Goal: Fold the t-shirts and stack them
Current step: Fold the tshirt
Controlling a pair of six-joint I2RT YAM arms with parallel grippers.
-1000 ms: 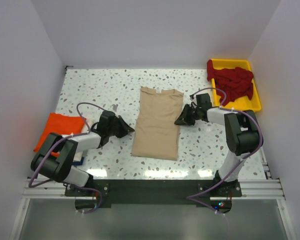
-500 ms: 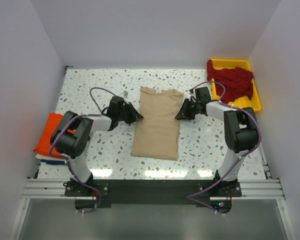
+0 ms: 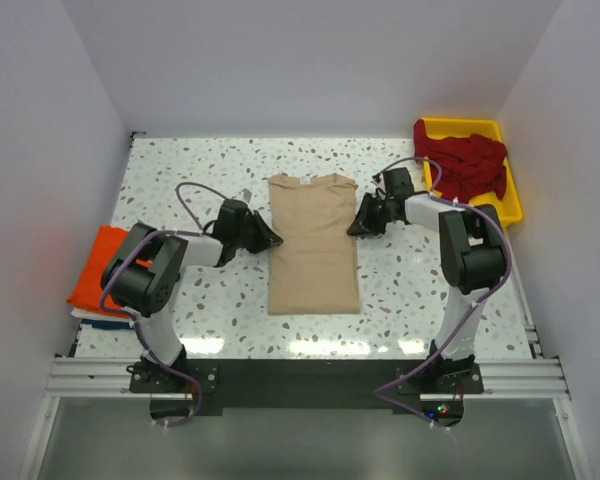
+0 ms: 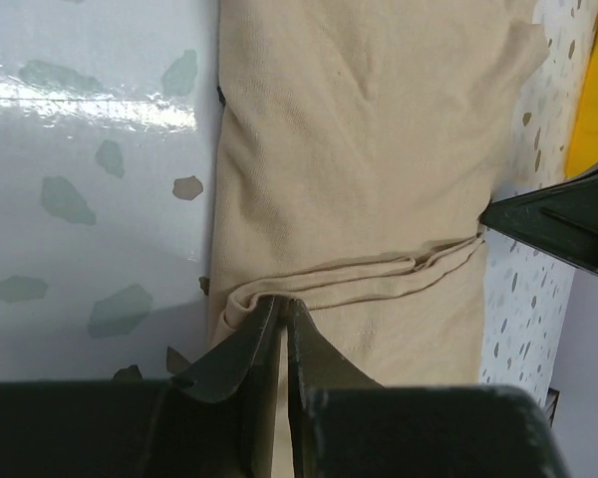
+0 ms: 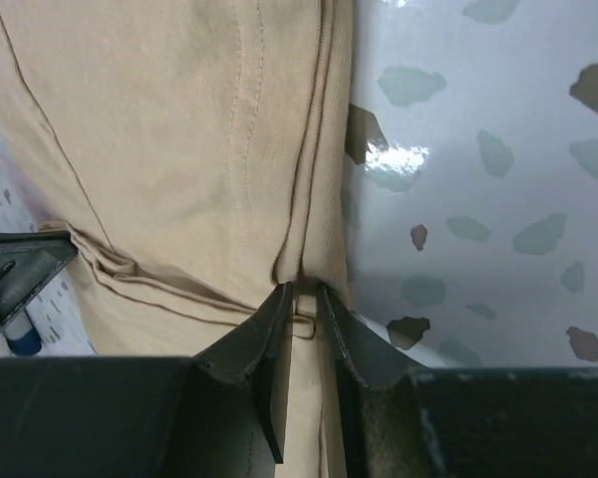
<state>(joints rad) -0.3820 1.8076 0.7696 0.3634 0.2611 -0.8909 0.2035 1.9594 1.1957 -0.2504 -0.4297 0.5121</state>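
A beige t-shirt [image 3: 313, 240], folded into a long strip, lies at the table's middle. My left gripper [image 3: 271, 238] is shut on its left edge [image 4: 279, 299]. My right gripper [image 3: 355, 226] is slightly open at its right edge [image 5: 304, 284]. A taut crease runs across the cloth between the two grippers. An orange t-shirt [image 3: 98, 270] lies folded at the left edge, on top of white and blue cloth [image 3: 108, 321]. Dark red t-shirts [image 3: 467, 164] lie heaped in the yellow tray [image 3: 513, 197] at the back right.
The speckled table [image 3: 205, 180] is walled on three sides. The tray stands against the right wall. Purple cables loop off both arms.
Both grippers have come down on the beige shirt's side edges and drawn it a little toward the back. The shirt now lies straighter; its collar end sits farther left.
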